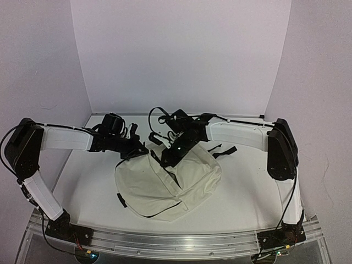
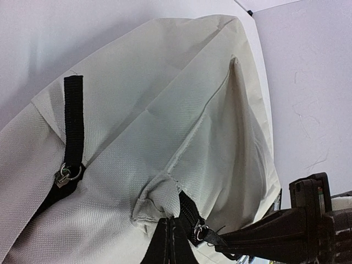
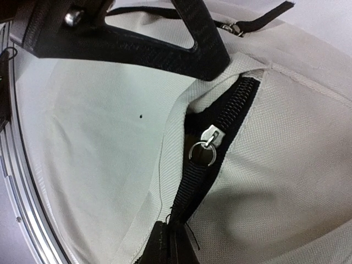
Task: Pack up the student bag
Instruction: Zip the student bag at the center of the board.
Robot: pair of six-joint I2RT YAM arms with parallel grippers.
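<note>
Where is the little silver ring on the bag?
Find the big cream fabric backpack lying between both arms on the white table. The silver metal ring hangs from the zipper slider on its black zipper track.

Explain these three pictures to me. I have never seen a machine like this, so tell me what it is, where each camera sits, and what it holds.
The machine is two robot arms bolted at the near edge of a white table, each ending in a two-finger gripper. The wide picture comes from a fixed camera above and behind the arms. The other two come from cameras on the wrists, looking along the fingers. On the table lies a cream bag with black straps and zippers. Both arms reach over its far edge. The left gripper is shut on the fabric by a zipper. The right gripper is shut on the black zipper tape, just below a metal zipper pull.
</note>
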